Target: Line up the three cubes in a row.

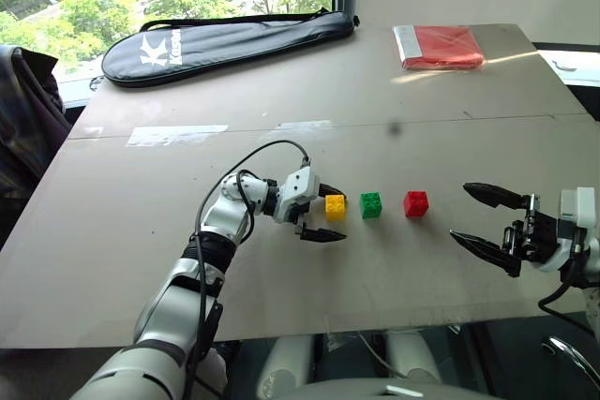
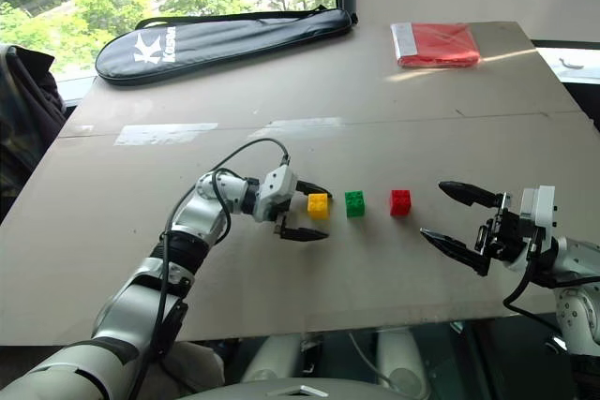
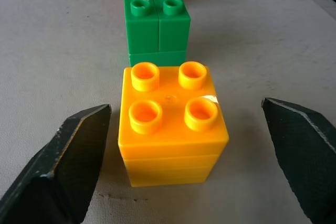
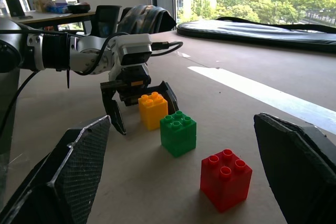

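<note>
Tabletop (image 1: 187,231), three cubes in row: yellow cube (image 1: 335,206), green cube (image 1: 371,204), red cube (image 1: 415,203)

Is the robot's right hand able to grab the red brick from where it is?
Probably yes. The right gripper is open and points toward the red brick, with bare table between them. The green brick sits on its far side.

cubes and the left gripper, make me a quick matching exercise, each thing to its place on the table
Things:
1. yellow cube
2. green cube
3. red cube
4. left gripper

Places:
A. middle of the row
B. end of the row nearest the right gripper
C. open, a finger on either side of the yellow cube
D. end of the row between the left gripper's fingers

Pairs: 1-D, 2-A, 3-B, 4-C
</note>
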Controlling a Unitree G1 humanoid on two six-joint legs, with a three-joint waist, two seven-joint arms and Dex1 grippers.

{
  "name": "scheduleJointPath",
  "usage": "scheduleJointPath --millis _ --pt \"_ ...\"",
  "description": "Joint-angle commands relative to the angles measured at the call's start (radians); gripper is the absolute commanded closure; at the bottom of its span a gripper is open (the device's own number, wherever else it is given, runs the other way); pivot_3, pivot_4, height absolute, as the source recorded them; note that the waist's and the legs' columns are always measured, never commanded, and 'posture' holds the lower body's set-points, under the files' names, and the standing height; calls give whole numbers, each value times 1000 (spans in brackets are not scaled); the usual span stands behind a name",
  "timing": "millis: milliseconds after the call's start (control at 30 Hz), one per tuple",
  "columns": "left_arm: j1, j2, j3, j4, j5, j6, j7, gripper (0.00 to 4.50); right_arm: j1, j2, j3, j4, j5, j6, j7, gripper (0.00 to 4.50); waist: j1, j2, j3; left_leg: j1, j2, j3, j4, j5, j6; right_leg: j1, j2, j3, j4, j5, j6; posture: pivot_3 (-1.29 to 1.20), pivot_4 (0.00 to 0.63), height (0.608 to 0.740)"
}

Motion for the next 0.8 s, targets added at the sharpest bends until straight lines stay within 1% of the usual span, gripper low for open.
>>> scheduleJointPath --millis 33,133,200,333,433,500,600,700,767,800 --pt "8 17 31 -32 -11 12 26 47 2 -18 -32 -9 9 -6 13 0 -1 0 0 0 0 0 0 0 0 0 0 0 0 0 0 0 150 712" --pt "31 57 80 -118 -64 59 24 47 13 -26 -41 -4 9 -7 18 0 -4 0 0 -1 0 0 0 0 0 -1 0 0 0 0 0 0 150 712" --pt "73 101 115 -229 -116 123 9 47 25 -32 -51 2 10 -10 26 0 -6 0 0 -1 1 0 -1 0 0 -2 0 0 0 0 0 0 150 712" --pt "228 220 225 -553 -310 373 12 47 46 -36 -59 30 2 -24 48 0 -5 0 0 -2 2 0 -1 0 0 -3 0 1 0 0 -1 0 150 712" --pt "370 291 285 -724 -389 484 41 47 39 -34 -56 53 -6 -35 63 0 -3 1 1 -1 2 1 -2 -1 0 -3 -2 2 -1 0 -1 0 150 712" --pt "493 325 339 -805 -388 511 103 47 27 -30 -52 85 -15 -47 75 0 -4 1 1 -1 2 1 -2 -1 0 -2 -5 2 -1 0 -1 0 150 712" --pt "626 335 386 -856 -320 513 243 47 14 -20 -49 137 -23 -56 84 0 2 1 1 0 2 1 -2 0 0 -2 -5 2 -1 0 -1 0 150 712" --pt "742 297 404 -903 -240 471 382 47 11 -10 -50 219 -47 -78 90 0 9 0 1 0 2 0 -1 0 0 -1 -5 0 -1 -2 -3 0 150 712" --pt "837 253 404 -955 -212 456 463 47 11 -7 -49 298 -89 -123 86 0 8 0 1 0 2 2 -1 0 0 -1 -5 2 -2 -2 -4 0 150 712" --pt "862 241 401 -973 -208 457 486 47 9 -6 -49 323 -103 -139 86 0 10 0 1 0 2 2 -2 -1 0 -1 -6 3 -2 -2 -4 0 150 712"
